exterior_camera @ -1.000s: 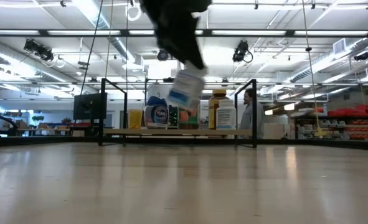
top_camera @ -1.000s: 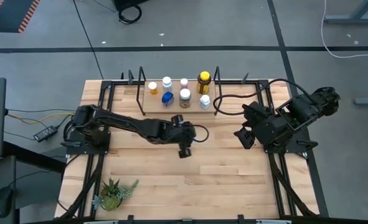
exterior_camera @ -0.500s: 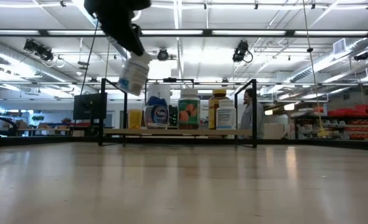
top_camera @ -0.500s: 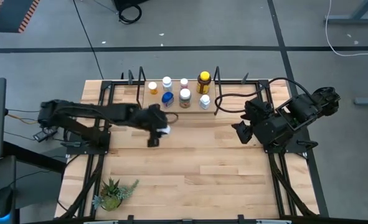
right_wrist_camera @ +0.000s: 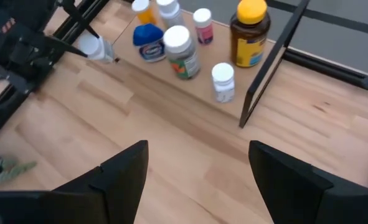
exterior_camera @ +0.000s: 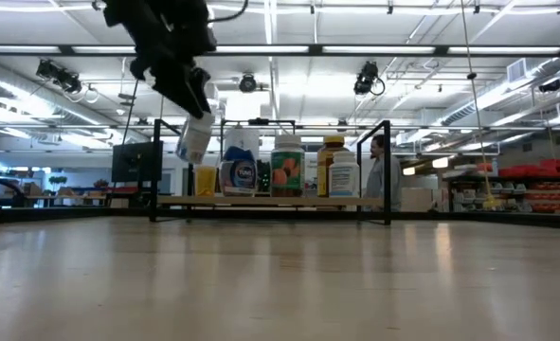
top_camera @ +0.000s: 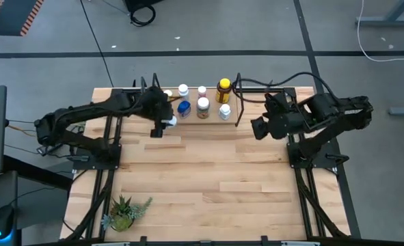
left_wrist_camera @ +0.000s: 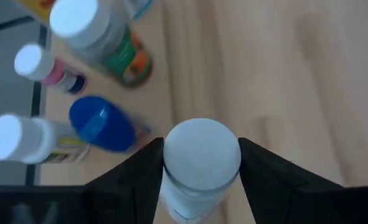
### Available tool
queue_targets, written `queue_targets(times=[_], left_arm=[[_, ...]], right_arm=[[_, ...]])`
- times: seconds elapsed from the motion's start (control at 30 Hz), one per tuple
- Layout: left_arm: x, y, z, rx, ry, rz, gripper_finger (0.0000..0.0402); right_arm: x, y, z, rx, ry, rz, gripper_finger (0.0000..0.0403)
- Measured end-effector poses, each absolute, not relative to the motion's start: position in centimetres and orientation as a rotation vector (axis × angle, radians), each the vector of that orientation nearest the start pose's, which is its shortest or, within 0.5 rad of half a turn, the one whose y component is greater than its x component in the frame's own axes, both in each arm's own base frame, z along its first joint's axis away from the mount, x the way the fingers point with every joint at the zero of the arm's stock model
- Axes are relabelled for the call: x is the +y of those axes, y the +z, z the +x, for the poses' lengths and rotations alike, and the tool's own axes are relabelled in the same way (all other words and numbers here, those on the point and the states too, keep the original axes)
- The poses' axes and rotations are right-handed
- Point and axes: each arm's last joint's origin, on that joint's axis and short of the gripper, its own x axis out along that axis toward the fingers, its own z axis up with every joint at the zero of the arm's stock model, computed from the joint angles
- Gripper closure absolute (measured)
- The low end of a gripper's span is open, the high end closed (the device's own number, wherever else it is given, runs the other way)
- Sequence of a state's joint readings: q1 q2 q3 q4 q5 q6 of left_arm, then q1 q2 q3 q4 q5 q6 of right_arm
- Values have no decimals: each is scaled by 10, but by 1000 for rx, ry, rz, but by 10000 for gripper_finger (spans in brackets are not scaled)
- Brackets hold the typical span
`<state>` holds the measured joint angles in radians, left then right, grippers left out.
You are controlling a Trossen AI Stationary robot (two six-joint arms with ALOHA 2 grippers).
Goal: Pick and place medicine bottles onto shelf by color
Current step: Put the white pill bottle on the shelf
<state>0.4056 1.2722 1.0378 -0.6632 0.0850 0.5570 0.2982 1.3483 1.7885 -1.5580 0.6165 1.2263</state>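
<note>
Above wooden table (top_camera: 208, 178), left gripper (top_camera: 162, 124) pinches white bottle (left_wrist_camera: 201, 158), next lowering onto shelf (top_camera: 195, 116) at 12 o'clock; right gripper (right_wrist_camera: 199, 171) waits spread.

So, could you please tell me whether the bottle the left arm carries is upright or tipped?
Tipped. In the low view the white bottle slants in the left tool, clear of the table.

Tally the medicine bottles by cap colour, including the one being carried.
white-capped bottles: 6, one of them in the left gripper
blue-capped bottle: 1
yellow-capped bottle: 1
Total: 8
</note>
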Motion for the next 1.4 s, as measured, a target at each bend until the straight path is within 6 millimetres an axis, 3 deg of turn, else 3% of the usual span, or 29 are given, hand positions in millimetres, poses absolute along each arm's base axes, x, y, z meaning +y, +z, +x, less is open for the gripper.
queue_targets(times=[0.23,0.43,0.7,1.13,1.4], left_arm=[[137,265,230,974,75,247,202],[154,261,222,976,62,241,207],[168,262,218,925,77,243,195],[180,236,228,993,44,182,192],[180,235,228,1001,53,187,193]], right_arm=[[31,438,197,659,-853,650,120],[27,438,198,654,-869,656,120],[26,438,198,668,-862,640,120],[26,437,198,691,-843,643,120],[26,437,198,696,-838,640,120]])
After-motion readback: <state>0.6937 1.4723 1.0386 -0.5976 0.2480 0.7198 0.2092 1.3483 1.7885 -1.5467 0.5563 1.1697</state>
